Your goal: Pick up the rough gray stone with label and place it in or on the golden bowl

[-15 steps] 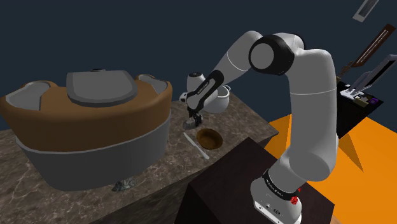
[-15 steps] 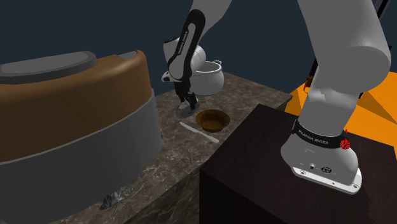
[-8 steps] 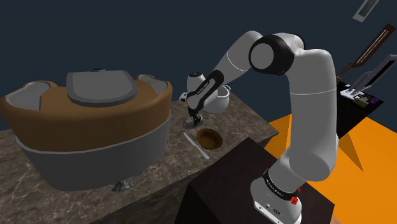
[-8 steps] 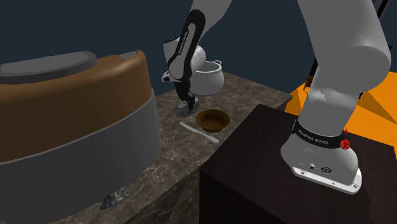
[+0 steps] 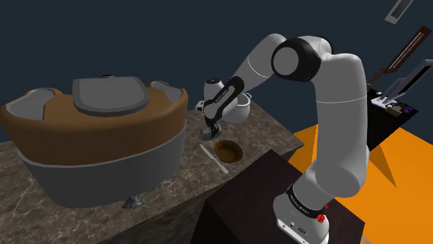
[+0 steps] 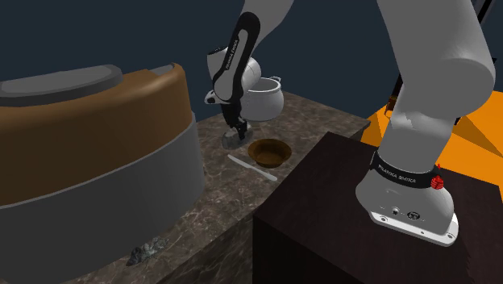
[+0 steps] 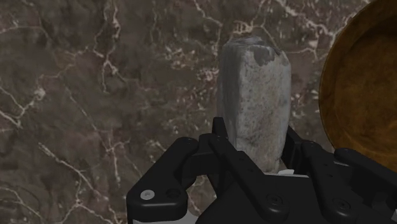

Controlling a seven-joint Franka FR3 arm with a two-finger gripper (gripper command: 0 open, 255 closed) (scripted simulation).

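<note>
A rough gray stone [image 7: 254, 95] lies on the dark marble counter [image 7: 95, 95], and my black gripper [image 7: 257, 143] is shut on its near end, one finger on each long side. The golden-brown bowl [image 7: 359, 95] sits right beside the stone, apart from it. In the shoulder view the gripper [image 5: 211, 131] points down at the stone [image 5: 208, 136], just beyond the bowl [image 5: 227, 150]. The second exterior view has the gripper [image 6: 239, 132] over the stone [image 6: 233, 139], to the left of the bowl [image 6: 268, 150].
A white pot [image 5: 236, 107] stands behind the gripper. A thin white stick [image 5: 214, 158] lies in front of the bowl. A large brown and grey tub [image 5: 97, 138] fills the counter's left. A small grey lump [image 5: 134, 202] lies near the front edge. The dark stand [image 5: 250, 201] is below.
The fingers have shut on the stone. The arm has stayed in place, and the stone and bowl have not moved.
</note>
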